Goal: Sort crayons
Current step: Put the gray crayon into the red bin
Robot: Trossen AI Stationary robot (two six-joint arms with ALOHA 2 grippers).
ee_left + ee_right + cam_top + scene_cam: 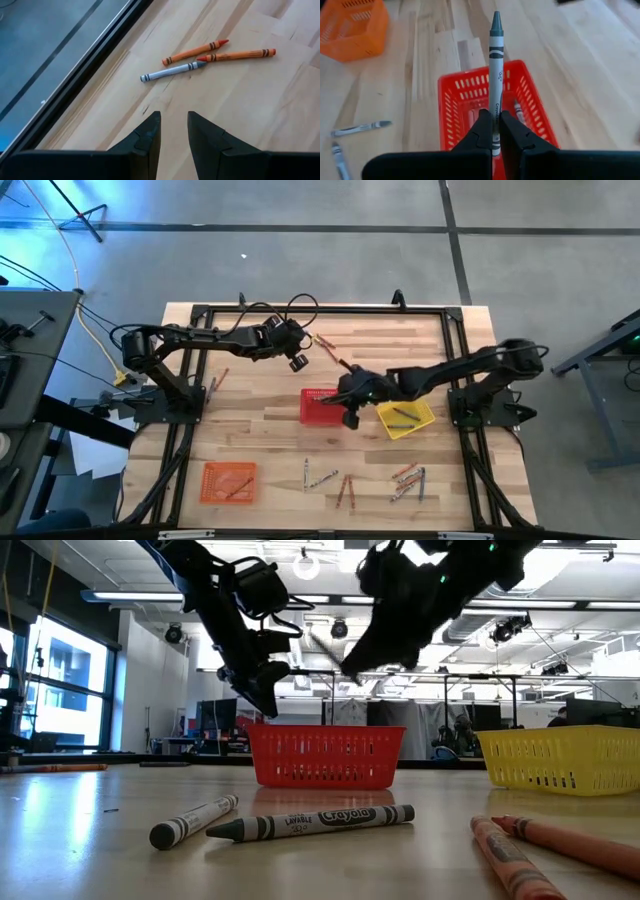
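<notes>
My right gripper is shut on a grey crayon above the red mesh basket at the table's middle. Another grey crayon lies in that basket. My left gripper hangs open over bare wood toward the far edge. Ahead of it two orange crayons and a grey one lie flat on the table. More crayons are scattered near the front edge. My right gripper pinches the grey crayon's blunt end between its two fingers. The crayon lies across the fingers and sticks up from them, tip uppermost. It is lifted clear, slanting up to its tip over the red basket.
A yellow basket holding crayons stands just right of the red one. An orange basket sits at the near left. Loose crayons lie by the front edge. A black frame rail runs along the far edge.
</notes>
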